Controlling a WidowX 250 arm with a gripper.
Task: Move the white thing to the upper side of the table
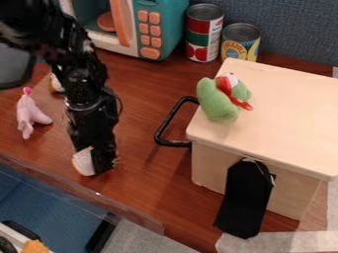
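In the camera view, the claw [101,161] hangs low over the near left of the bench [148,170]. How far open it is, and whether it has hold of anything, I cannot tell. The white thing [83,162] is at its left side, near the bench's front edge; its right part is hidden behind the claw. The bit that shows runs roughly up and down the view, lower end towards that edge; its full long axis and which end is its front are unclear. Behind the arm, a pale toy [56,84] is mostly hidden. The microwave [161,29] is cut off at the top, the box [290,108] at the right.
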